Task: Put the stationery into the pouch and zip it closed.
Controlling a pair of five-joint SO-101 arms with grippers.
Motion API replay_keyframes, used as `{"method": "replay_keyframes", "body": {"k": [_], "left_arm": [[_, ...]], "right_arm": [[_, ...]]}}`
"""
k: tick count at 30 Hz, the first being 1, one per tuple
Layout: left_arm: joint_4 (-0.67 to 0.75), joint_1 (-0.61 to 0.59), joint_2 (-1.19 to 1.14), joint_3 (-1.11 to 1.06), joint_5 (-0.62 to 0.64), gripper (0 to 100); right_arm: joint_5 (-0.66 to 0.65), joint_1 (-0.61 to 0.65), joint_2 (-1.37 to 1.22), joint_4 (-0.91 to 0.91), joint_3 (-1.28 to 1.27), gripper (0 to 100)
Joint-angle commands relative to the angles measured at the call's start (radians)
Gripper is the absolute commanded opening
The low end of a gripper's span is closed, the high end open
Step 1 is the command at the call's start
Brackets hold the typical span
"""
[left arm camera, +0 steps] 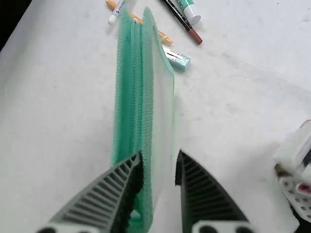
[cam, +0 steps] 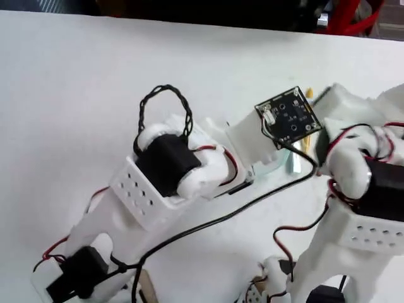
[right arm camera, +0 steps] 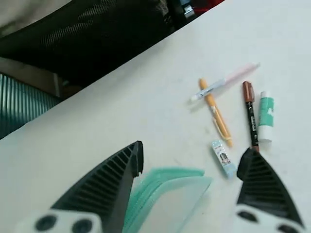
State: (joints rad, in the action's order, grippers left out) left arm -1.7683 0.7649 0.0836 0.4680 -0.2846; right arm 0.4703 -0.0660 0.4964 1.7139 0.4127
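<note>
A green mesh pouch [left arm camera: 138,97] stands on its edge on the white table. My left gripper [left arm camera: 159,170] is shut on the pouch's near end, one finger on each side of its translucent wall. My right gripper [right arm camera: 194,149] hangs open over the pouch [right arm camera: 165,194], its two fingers spread wide with the pouch's edge between them. Beyond the pouch lie an orange pen [right arm camera: 216,114], a pink pen [right arm camera: 228,80], a brown marker [right arm camera: 250,111], a green-and-white glue stick [right arm camera: 266,116] and a small light-blue case [right arm camera: 223,156]. The case [left arm camera: 177,58] lies closest to the pouch.
In the high view the left arm [cam: 170,164] and right arm [cam: 360,189] crowd the table's near side, with black and red cables trailing between them. A dark mesh chair [right arm camera: 97,39] stands beyond the table's edge. Bare white tabletop [cam: 76,95] stretches to the left.
</note>
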Motion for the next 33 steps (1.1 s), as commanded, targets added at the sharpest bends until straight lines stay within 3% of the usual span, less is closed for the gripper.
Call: {"method": "replay_keyframes", "body": {"k": [1,8,16,33], "left_arm": [[-0.002,-0.015,-0.013,0.002,0.0,13],[0.032,-0.047,-0.019,0.0,0.0,13],[0.034,-0.051,-0.016,-0.106,-0.008,13],[0.069,-0.073,-0.012,-0.106,-0.009,13]], "right_arm": [[0.023,0.074,0.022,0.005,-0.015,31.5],[0.02,0.177,0.197,-0.002,-0.232,31.5],[-0.029,0.228,0.248,-0.159,-0.433,31.5],[-0.035,0.26,0.257,-0.282,-0.448,31.3]]}}
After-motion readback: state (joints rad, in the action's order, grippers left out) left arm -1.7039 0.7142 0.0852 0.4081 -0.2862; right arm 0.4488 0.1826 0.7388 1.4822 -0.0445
